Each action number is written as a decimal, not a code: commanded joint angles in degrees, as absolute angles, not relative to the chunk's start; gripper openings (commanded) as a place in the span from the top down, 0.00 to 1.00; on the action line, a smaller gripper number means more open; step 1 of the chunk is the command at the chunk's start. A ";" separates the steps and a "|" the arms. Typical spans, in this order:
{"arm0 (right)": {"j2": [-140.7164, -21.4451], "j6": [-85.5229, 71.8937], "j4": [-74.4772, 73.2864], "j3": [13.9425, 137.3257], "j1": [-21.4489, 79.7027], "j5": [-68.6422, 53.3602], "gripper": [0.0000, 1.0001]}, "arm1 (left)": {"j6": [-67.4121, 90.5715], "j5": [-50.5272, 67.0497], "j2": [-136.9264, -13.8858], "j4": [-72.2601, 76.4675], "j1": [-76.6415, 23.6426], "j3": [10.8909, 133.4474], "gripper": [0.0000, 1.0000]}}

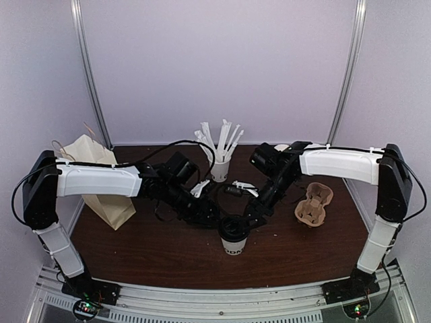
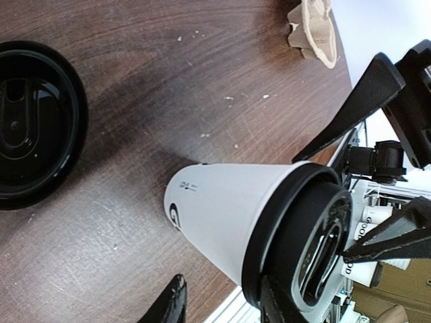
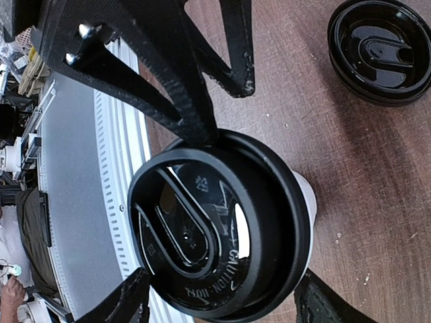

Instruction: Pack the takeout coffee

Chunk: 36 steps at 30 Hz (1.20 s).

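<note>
Where the arms meet: the coffee cup (image 1: 234, 241) stands upright on the table (image 1: 155, 256), front and middle, with dark lettering low on its side.
Cup's top: a black lid (image 3: 215, 229) sits on it, so what is inside cannot be seen.
Straw cup (image 1: 219, 171): white, at the back of the table, with white straws (image 1: 224, 138) fanning out of it.
Paper bag (image 1: 101, 185): brown, on the left side well apart from the coffee. Its inside is hidden from every view.
Cardboard carrier (image 1: 314, 204): on the right, its two wells facing up.
Spare lid (image 2: 34, 124): black, lying flat on the bare wood near the coffee cup.
Left gripper (image 2: 222, 289): part open and holding nothing. In the right wrist view one finger (image 3: 195, 114) rests against the lid's rim, and the other ends over the table beside it.
Right gripper (image 3: 221, 274): part shut and gripping the lid, with one finger on either side of it.
Cup against the grippers: it stands between the two, the left gripper coming at it from the left and the right gripper straddling its top from the right.
</note>
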State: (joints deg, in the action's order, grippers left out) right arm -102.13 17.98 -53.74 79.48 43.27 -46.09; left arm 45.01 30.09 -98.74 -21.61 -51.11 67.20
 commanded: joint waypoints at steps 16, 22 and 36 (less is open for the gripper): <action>-99.60 18.40 -54.98 78.52 41.40 -51.89 0.27 | 42.32 27.12 -102.19 -23.97 -51.42 68.50 0.65; -96.68 15.14 -53.06 75.84 38.79 -52.92 0.22 | 42.16 27.41 -102.71 -24.09 -51.42 69.17 0.65; -100.67 11.02 -51.35 73.19 36.98 -57.40 0.42 | 41.07 27.06 -102.30 -24.06 -52.02 69.61 0.66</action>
